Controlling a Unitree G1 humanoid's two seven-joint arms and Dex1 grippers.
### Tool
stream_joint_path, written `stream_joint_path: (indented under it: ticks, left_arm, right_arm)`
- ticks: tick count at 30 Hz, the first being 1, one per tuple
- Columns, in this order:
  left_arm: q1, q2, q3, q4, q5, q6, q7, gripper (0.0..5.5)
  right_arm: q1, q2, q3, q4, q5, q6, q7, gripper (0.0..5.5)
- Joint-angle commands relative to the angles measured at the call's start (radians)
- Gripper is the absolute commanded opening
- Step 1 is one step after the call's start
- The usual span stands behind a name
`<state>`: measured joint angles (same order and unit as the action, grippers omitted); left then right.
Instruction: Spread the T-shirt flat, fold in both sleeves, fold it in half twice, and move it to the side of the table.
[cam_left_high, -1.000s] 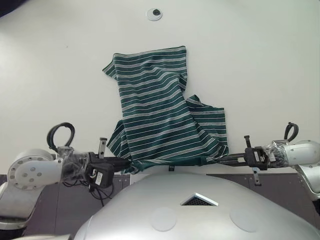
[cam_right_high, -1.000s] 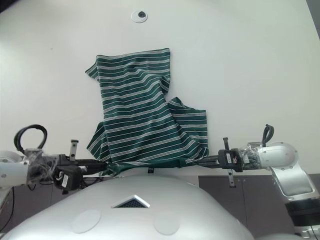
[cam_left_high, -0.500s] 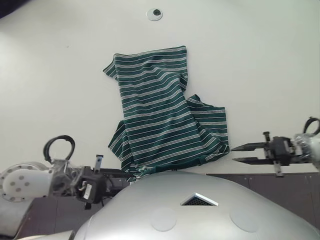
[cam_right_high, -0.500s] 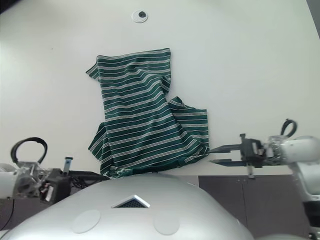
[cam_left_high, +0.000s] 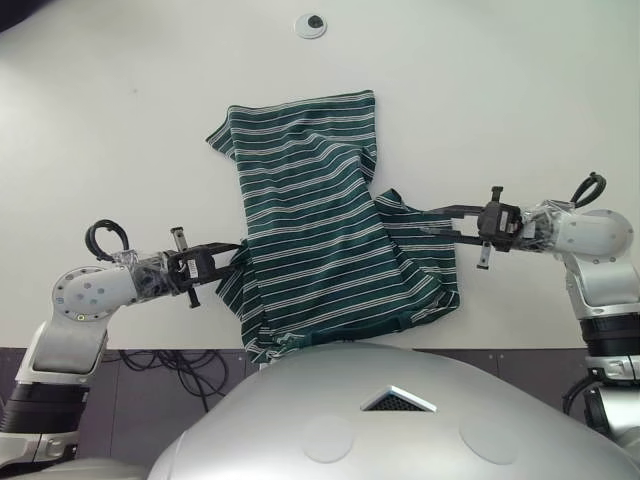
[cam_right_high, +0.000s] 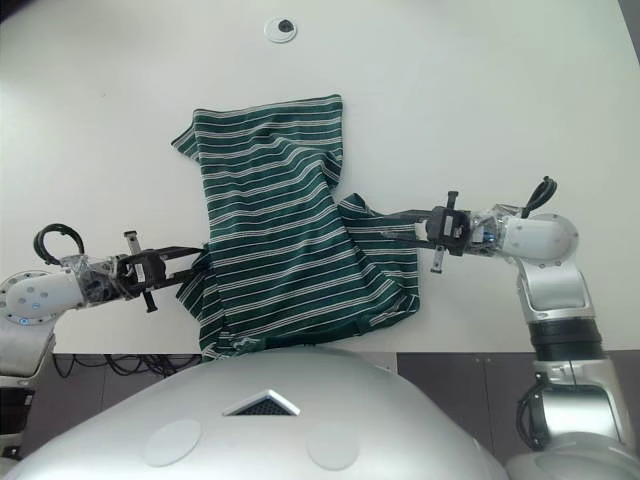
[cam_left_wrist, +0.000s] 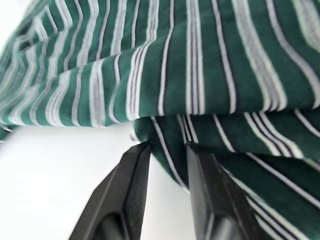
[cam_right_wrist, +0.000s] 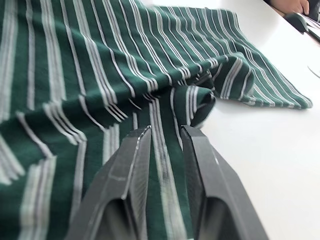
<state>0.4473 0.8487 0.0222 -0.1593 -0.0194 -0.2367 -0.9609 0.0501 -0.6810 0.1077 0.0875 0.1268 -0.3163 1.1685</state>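
The T-shirt (cam_left_high: 320, 220) lies in the middle of the picture on the white table (cam_left_high: 520, 100). It is green with thin white stripes. It is not flat. Its upper part is smooth, but the lower right part is bunched up in folds. Its lower edge sits close to the near edge of the table, at the bottom of the picture.

My left gripper (cam_left_high: 238, 255) is at the middle left, low over the table, with its tips right at the shirt's left edge. Its 2 fingers (cam_left_wrist: 131, 172) are a little apart and hold nothing. I see white table between them, and a fold of cloth just in front of the tips.

My right gripper (cam_left_high: 436, 219) is at the middle right, over the bunched part. Its 2 fingers (cam_right_wrist: 202, 150) are a little apart too, not squeezing, and striped cloth shows in the gap.

A small round cap (cam_left_high: 311, 26) sits in the table at the top middle, well apart from the shirt. Black cables (cam_left_high: 185, 362) lie below the table edge at the lower left.
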Motion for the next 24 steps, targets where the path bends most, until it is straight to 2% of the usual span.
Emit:
stream_joint_path:
  ticks: [1,7,13,17,24]
  left_arm:
    - [0.106,0.095,-0.039,0.092,0.083,-0.066,-0.05,1.22]
    - [0.176,0.213,0.013,0.143,0.099,-0.113,-0.033,1.22]
    - [0.211,0.282,0.115,0.179,0.091,-0.119,-0.009,1.22]
    - [0.19,0.275,0.135,0.122,0.047,-0.097,-0.012,1.22]
    - [0.127,0.259,0.208,0.038,-0.054,-0.057,-0.02,1.22]
  right_arm:
    - [-0.053,-0.042,0.048,0.093,-0.156,-0.045,-0.064,1.07]
    - [0.018,-0.227,0.104,0.155,-0.286,-0.042,-0.009,1.07]
    - [0.132,-0.367,0.046,0.069,-0.143,0.012,0.043,1.07]
    - [0.241,-0.38,0.026,-0.067,0.033,0.068,0.11,1.07]
    - [0.248,-0.336,-0.024,-0.131,0.097,0.065,0.049,1.07]
